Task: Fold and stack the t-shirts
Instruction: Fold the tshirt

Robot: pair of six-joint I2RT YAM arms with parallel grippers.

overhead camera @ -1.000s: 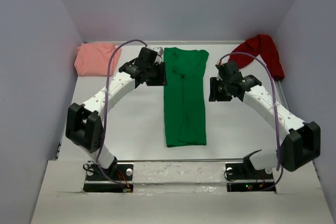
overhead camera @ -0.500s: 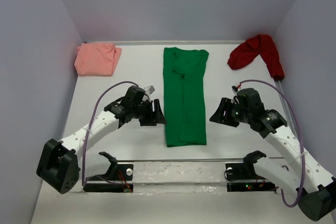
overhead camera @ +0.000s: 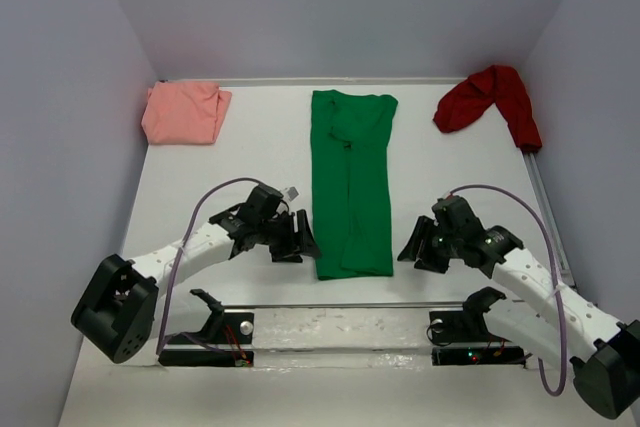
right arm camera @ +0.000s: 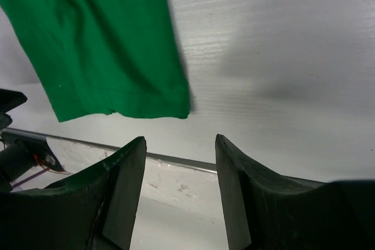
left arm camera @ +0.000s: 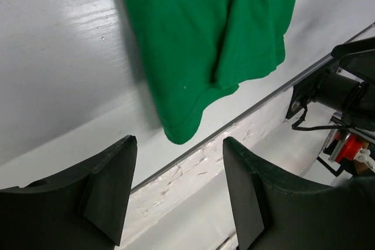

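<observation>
The green t-shirt (overhead camera: 351,184) lies flat in a long narrow fold down the table's middle, its hem towards me. The salmon-pink t-shirt (overhead camera: 184,112) lies folded at the back left. The dark red t-shirt (overhead camera: 492,97) lies crumpled at the back right. My left gripper (overhead camera: 303,239) is open and empty just left of the green hem's near corner, which shows in the left wrist view (left arm camera: 181,127). My right gripper (overhead camera: 408,247) is open and empty just right of the hem's other corner, which shows in the right wrist view (right arm camera: 176,106).
A metal strip (overhead camera: 340,305) runs along the table's near edge just beyond the green hem. Grey walls enclose the table on the left, back and right. The arm bases (overhead camera: 465,332) sit below the strip.
Both grippers have drawn back from beside the shirt's upper half to beside its near hem, one on each side, both still open.
</observation>
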